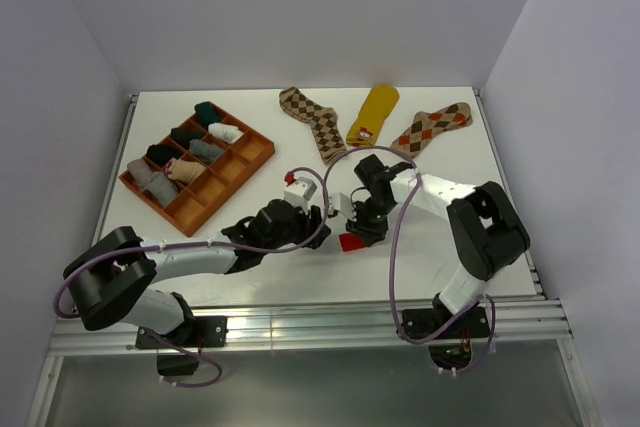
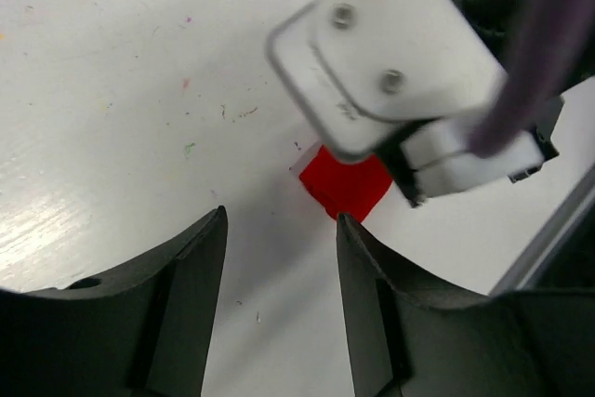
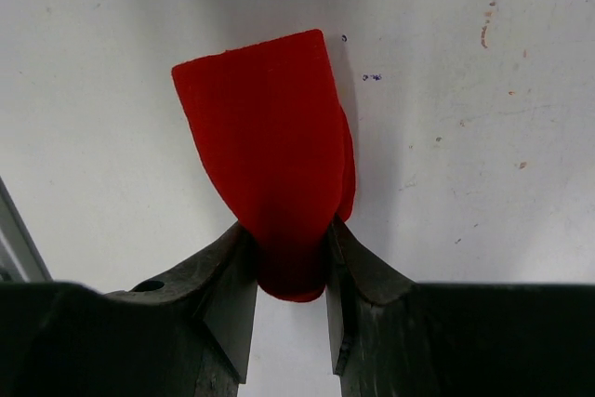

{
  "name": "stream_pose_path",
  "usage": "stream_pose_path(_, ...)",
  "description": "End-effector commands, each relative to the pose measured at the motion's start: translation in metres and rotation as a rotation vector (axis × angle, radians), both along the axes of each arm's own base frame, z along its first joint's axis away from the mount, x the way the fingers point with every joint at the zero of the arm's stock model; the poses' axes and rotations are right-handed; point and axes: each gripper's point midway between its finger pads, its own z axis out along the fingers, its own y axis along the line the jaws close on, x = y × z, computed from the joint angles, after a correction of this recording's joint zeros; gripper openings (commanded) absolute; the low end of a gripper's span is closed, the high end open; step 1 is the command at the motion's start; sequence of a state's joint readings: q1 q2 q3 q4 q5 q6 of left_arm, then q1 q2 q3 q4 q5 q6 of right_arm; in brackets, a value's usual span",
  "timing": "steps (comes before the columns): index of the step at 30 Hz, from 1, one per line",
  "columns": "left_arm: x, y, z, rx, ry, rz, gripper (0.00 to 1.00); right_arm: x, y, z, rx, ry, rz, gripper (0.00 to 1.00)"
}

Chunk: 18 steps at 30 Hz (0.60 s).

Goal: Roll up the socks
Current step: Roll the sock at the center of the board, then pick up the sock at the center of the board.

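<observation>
Two robot arms meet at the middle of a white counter (image 1: 330, 282). The right claw (image 3: 284, 253) is clenched on one red sock (image 3: 270, 137), which rests on the counter there. The left claw (image 2: 282, 230) is released and empty, jaws apart, just beside that sock. Three flat socks lie along the far edge: a brown argyle sock (image 1: 313, 119), a mustard yellow sock (image 1: 374, 112) and a second brown argyle sock (image 1: 432, 127). One orange tray (image 1: 232, 191) at far left holds several rolled socks (image 1: 224, 132).

Red sock (image 3: 270, 146) pinched in R end effector (image 3: 290, 230), fabric fanning past tips, white table (image 3: 446, 62) (few specks)
</observation>
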<state>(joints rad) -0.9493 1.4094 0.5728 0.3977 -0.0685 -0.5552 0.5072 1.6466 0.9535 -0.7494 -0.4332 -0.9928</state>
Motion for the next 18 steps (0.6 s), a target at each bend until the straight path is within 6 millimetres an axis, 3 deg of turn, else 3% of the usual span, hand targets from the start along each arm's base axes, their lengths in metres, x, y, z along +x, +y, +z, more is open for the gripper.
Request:
stream_pose_path(1,0.011,0.001,0.003,0.186,-0.144,0.008,0.56,-0.004,-0.009,-0.009,-0.063,0.068,-0.002,0.23)
stream_pose_path(6,0.001,-0.015,0.004,0.304,-0.232,-0.061,0.58,-0.003,-0.006,-0.009,-0.066,0.112,-0.004,0.22)
stream_pose_path(15,-0.027,-0.055,-0.017,0.436,-0.296,-0.19,0.6,-0.003,-0.005,-0.008,-0.084,0.213,-0.018,0.22)
stream_pose_path(18,-0.027,-0.064,-0.023,0.486,-0.34,-0.195,0.61,-0.002,-0.005,-0.008,-0.088,0.233,-0.023,0.22)
